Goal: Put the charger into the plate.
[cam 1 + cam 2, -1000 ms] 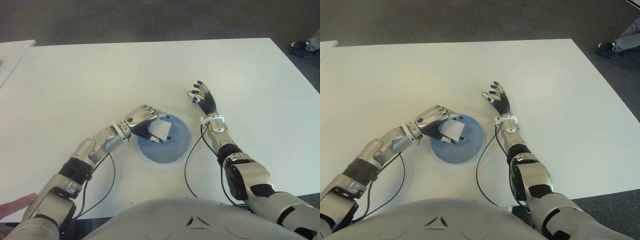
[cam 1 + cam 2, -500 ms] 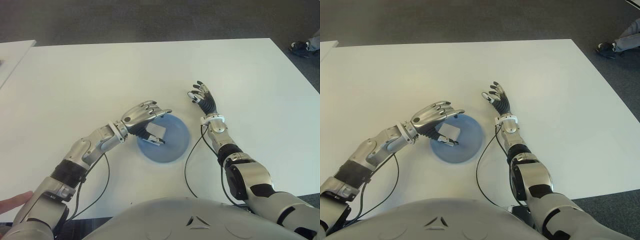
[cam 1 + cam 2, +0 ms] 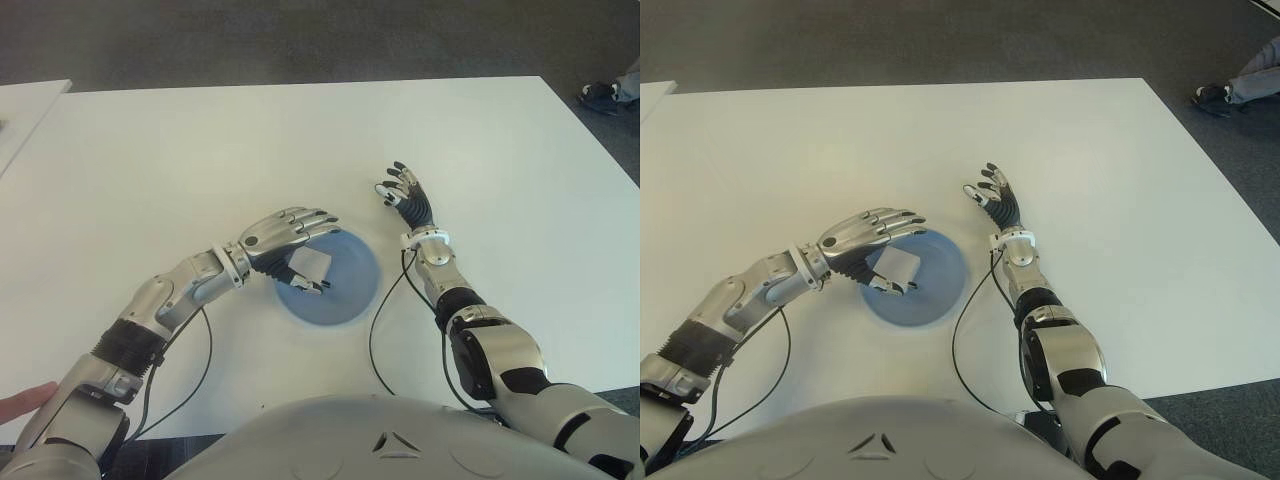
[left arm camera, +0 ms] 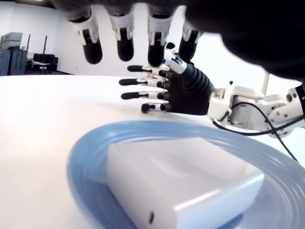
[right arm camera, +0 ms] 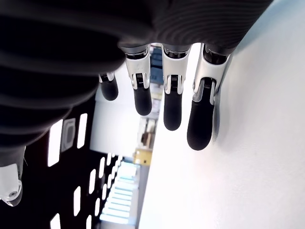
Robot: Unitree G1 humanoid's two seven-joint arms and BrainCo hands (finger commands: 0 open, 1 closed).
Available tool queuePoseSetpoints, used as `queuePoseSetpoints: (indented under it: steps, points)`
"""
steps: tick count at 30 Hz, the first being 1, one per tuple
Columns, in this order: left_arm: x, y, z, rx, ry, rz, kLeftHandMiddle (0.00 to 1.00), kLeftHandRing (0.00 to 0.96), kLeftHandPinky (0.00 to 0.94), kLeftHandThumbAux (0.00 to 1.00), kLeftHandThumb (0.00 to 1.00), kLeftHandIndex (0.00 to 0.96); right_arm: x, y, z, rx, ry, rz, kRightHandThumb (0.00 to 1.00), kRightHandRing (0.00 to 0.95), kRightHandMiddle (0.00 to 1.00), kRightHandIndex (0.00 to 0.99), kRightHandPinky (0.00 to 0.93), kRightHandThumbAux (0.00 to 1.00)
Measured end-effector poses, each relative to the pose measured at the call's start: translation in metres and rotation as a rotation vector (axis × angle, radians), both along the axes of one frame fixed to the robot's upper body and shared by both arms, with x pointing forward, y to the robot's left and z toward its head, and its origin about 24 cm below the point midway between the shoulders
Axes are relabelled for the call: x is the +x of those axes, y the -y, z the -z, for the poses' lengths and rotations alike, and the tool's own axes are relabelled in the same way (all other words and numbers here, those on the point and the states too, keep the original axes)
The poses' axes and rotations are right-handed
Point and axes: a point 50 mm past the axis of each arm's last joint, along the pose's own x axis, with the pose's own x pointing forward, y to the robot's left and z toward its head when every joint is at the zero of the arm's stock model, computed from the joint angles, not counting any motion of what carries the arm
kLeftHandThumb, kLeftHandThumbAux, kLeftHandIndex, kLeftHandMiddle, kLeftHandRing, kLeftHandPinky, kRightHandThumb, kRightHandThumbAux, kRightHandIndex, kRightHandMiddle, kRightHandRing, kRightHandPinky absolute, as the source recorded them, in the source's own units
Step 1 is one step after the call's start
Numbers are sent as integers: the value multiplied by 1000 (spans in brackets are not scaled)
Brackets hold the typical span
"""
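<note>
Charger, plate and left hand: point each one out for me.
charger [image 4: 183, 181], left wrist view, on its flat top face.
plate [image 3: 350, 290], left eye view, on the bare blue part right of the charger.
left hand [image 3: 283, 233], left eye view, on the back of the open hand above the plate.

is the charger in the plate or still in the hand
In the plate. The white charger lies flat on the blue plate, and the left hand hovers above it with fingers spread, holding nothing.
</note>
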Motion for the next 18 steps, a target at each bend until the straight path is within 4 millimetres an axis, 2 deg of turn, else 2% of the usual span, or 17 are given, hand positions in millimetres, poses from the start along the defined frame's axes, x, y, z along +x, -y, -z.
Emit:
queuePoseSetpoints:
  steps: [2,4,6,9,13,15,18]
  points:
    - [2,-2,-2,-9,2,-11,26,24,73,284,155,0,0,0,0,0,0,0,75,218,155,0,156,508]
    - [5,-5,-4,-26,1,-27,99,94,133,332,186,37,0,0,0,0,0,0,74,217,155,0,152,507]
    - [10,-9,-6,-42,9,-44,207,200,220,399,264,106,0,0,0,0,-1,0,73,217,155,0,149,505]
    - [22,-16,-13,-91,45,-75,295,284,294,447,328,190,0,0,0,-1,-1,-1,73,217,156,0,149,503]
    - [36,-25,-27,-232,73,-134,345,328,333,501,405,268,0,-1,0,-1,0,-4,73,213,152,0,156,502]
    - [40,-27,-34,-335,64,-157,364,350,361,543,472,307,1,-2,-1,-2,5,-8,71,201,142,0,163,503]
    - [42,-24,-39,-486,23,-171,375,363,378,566,508,327,3,-2,-4,-5,14,-11,69,195,137,0,167,504]
